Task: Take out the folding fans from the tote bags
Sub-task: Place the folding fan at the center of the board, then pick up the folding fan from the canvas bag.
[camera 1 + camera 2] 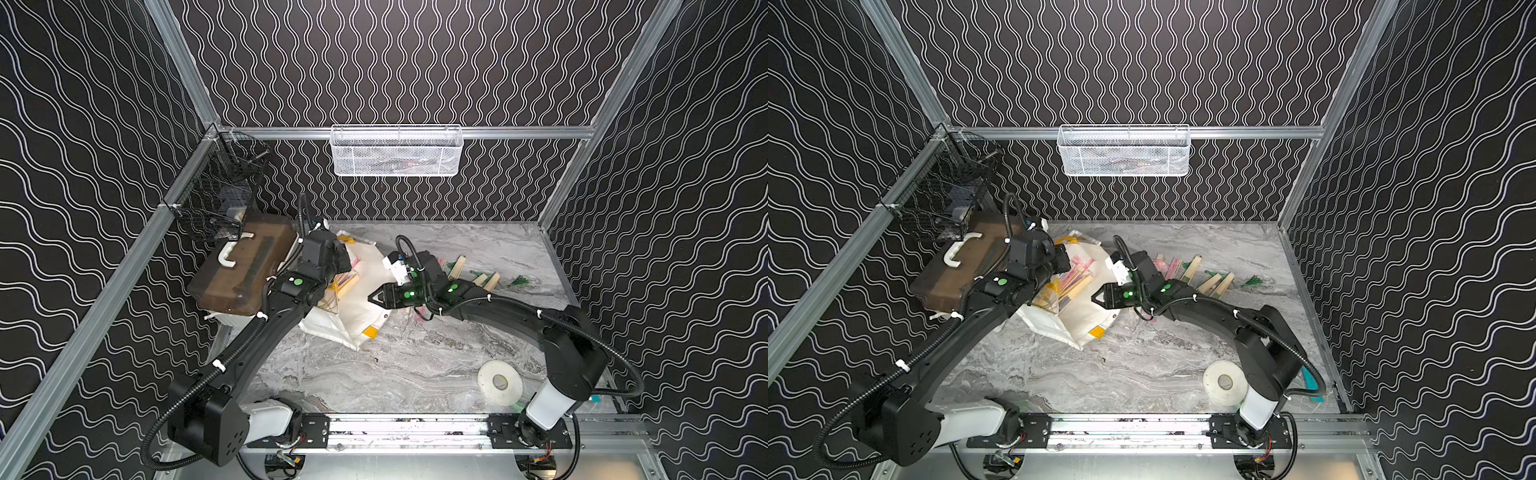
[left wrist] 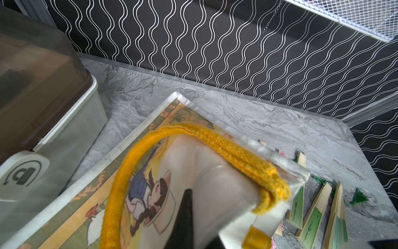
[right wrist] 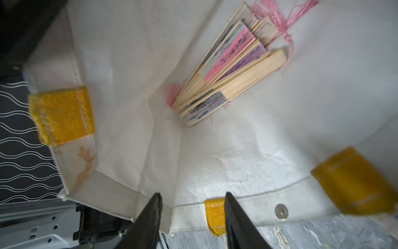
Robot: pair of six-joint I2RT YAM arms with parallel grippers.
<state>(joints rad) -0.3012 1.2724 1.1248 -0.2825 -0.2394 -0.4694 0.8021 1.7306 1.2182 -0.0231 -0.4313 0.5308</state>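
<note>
Left gripper [image 2: 190, 215] clamped on white fabric tote [image 1: 365, 307]; right gripper [image 3: 193, 195] apart; bamboo-ribbed fans [image 3: 232, 71] inside

- I see my right gripper [image 3: 193, 195], jaws parted, at the mouth of the tote bag [image 3: 129, 64].
- Inside, the folding fans [image 3: 228, 71] lie closed, bundled in a corner, pink tassels [image 3: 277, 19] trailing.
- Yellow handle patches [image 3: 62, 114] sit on the rim.

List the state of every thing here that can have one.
tote bag, lying on its side, mouth open
left gripper, shut on the tote bag's rim
right gripper, open, at the bag's mouth
fans inside bag, closed
fans on table, closed, lying flat
box, lid on
</note>
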